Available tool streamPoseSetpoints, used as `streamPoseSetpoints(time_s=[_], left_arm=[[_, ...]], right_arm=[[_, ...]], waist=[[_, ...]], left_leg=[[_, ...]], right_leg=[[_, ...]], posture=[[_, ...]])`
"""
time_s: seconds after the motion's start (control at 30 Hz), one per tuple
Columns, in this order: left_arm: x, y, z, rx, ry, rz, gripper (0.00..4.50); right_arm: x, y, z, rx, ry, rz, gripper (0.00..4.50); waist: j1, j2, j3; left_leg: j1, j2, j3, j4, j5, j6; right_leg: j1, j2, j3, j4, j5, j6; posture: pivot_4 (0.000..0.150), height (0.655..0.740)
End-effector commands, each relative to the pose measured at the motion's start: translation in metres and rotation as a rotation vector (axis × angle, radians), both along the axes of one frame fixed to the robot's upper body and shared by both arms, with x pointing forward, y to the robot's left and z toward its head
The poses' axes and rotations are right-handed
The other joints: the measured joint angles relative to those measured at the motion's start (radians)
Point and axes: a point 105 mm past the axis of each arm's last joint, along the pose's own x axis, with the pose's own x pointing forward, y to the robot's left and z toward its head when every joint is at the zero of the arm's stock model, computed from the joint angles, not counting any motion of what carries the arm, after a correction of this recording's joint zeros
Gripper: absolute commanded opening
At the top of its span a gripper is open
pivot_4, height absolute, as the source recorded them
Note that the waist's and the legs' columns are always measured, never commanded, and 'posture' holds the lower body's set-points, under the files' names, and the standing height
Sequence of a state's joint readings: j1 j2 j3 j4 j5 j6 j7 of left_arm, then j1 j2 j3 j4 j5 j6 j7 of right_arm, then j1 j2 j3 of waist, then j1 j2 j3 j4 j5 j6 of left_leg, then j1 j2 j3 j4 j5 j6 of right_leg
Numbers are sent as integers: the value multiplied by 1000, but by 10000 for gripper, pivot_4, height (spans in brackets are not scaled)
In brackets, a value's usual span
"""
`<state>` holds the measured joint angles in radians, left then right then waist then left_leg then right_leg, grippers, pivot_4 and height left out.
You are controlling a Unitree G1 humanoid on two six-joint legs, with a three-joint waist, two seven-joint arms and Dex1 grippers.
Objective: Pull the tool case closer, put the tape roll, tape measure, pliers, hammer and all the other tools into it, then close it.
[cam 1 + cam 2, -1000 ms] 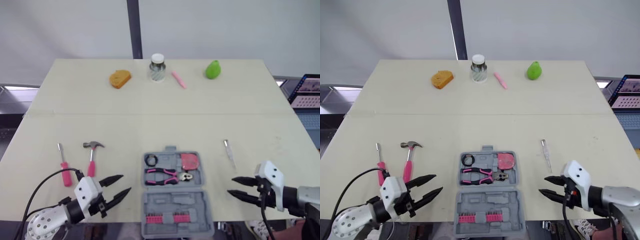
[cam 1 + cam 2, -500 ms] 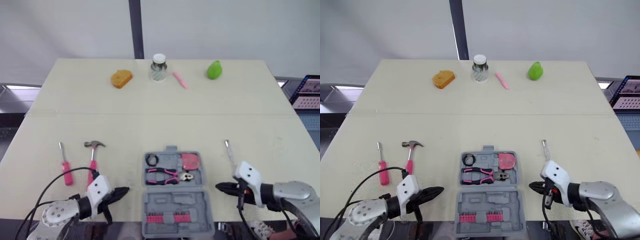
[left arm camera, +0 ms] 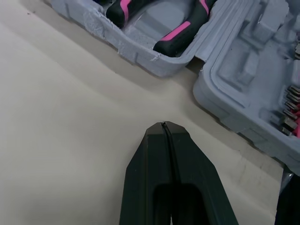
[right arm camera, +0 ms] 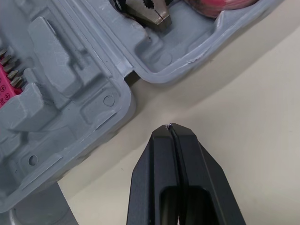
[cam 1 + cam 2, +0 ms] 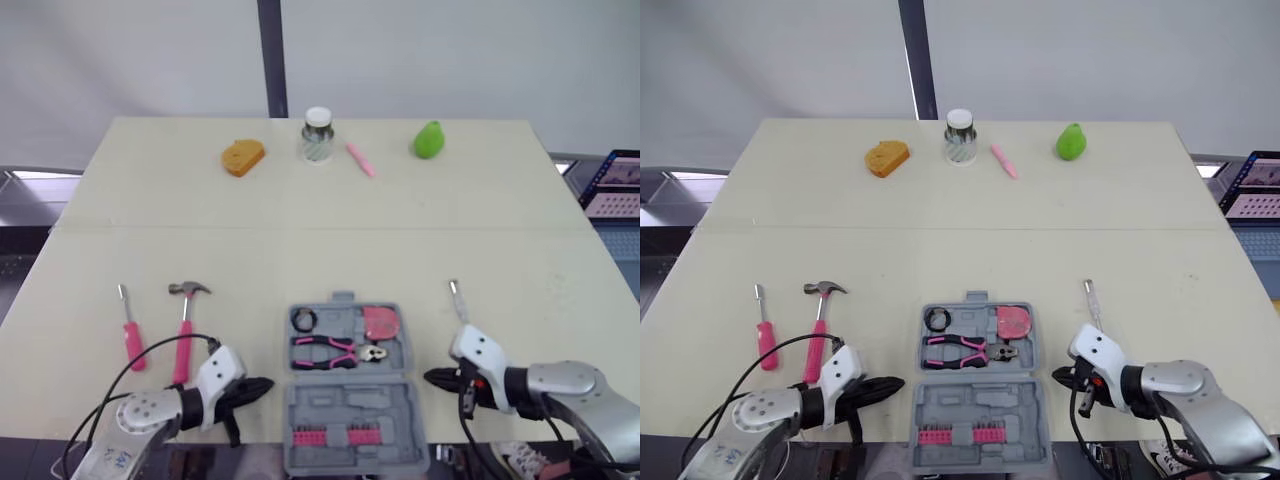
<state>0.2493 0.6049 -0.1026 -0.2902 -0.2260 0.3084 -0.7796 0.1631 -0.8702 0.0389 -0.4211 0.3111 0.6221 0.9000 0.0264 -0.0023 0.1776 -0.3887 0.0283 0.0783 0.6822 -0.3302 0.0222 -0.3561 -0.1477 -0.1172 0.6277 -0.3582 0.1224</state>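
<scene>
The grey tool case lies open at the table's near edge, holding the tape roll, pink tape measure, pliers and a row of pink bits. My left gripper is shut, its tip on the table just left of the case hinge. My right gripper is shut too, tip just right of the hinge. The hammer and pink screwdriver lie on the left. A small screwdriver lies to the right.
At the table's far side sit an orange piece, a glass jar, a pink pen and a green pear. A laptop stands off the right edge.
Both grippers went from open to shut and moved inward toward the case's sides. The case and tools have not moved.
</scene>
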Motion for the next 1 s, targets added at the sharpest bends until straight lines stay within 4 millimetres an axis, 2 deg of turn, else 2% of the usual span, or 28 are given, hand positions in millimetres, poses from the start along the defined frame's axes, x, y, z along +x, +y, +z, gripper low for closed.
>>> streamPoseSetpoints(time_s=[0.03,0.47,1.0], left_arm=[[0,-8,-1,-3,3,-36,281],[7,-20,6,-8,-17,-69,281],[15,-31,6,-12,-49,-79,281]], right_arm=[[3,2,1,0,-12,-2,404],[1,17,-1,19,2,41,404],[13,29,-3,34,-13,69,404]], waist=[[-1,0,0],[-2,0,0],[-1,0,0]], left_leg=[[0,0,0,0,0,0],[0,0,0,0,1,-1],[0,-1,0,0,2,0]], right_leg=[[0,0,0,0,0,0],[0,0,0,0,0,0],[0,1,0,1,0,0]], posture=[[1500,6950],[1500,6950],[1500,6950]])
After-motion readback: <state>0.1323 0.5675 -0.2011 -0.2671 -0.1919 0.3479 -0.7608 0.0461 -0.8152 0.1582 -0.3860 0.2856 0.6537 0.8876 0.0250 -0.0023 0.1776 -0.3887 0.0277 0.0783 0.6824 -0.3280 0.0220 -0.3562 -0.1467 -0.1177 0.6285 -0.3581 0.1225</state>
